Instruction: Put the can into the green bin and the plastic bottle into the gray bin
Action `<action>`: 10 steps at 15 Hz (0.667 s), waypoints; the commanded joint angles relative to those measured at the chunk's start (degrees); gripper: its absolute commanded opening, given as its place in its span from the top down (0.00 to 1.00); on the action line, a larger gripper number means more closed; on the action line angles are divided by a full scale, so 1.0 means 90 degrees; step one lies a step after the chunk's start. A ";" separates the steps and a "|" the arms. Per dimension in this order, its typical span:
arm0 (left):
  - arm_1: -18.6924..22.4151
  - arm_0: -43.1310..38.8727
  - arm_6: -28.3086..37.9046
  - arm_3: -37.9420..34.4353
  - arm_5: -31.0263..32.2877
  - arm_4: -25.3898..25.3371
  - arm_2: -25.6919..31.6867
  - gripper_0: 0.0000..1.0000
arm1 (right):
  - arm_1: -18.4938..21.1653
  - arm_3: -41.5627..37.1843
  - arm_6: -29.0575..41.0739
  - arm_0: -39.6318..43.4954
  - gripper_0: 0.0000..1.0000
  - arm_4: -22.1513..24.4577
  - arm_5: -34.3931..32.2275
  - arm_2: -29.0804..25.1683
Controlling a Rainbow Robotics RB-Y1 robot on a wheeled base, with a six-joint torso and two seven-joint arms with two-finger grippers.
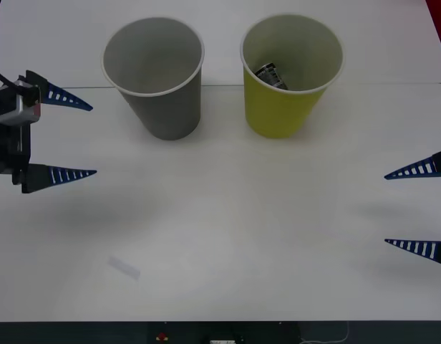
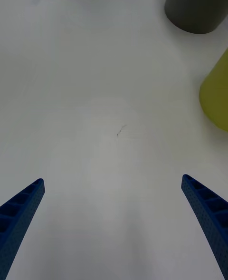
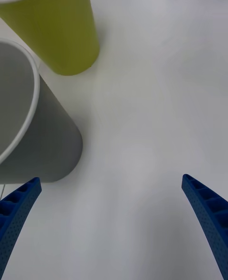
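**Can in green bin; both claws spread at the tabletop's sides**

- Tabletop: white. Two bins stand upright side by side toward the far edge, close together but apart.
- Gray bin: on the robot's left of the pair. White rim, inside looks bare from the front view. Its dark outer wall also shows in the right wrist view, and its rim and wall in the left wrist view.
- Green bin: on the robot's right of the pair. Yellow-green wall, white rim, pale inside. Seen too from the right wrist and the left wrist.
- Can: lying tilted inside the green bin, low against the left part of its inner wall. Dark body, some label showing; details too small to read.
- Left claw: at the left side of the tabletop, nearer than the gray bin and off to its left. Fingers spread wide, nothing between them.
- Right claw: at the right side, nearer the robot than the green bin, well apart from it. Fingers spread wide, holding nothing.
- A faint pale rectangular mark lies on the tabletop near the front left.
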State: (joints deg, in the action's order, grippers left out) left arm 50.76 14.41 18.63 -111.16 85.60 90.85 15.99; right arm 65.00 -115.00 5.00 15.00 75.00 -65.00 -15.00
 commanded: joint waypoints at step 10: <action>0.1050 -0.1143 -0.1464 0.1248 0.0488 -0.0945 0.0469 0.00 | 0.0000 0.0000 0.0000 0.0000 0.00 0.0000 0.0000 0.0000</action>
State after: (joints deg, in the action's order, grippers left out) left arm 59.71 5.13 5.67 -99.96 90.00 82.75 20.06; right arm 65.00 -115.00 5.00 15.00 75.00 -65.00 -15.00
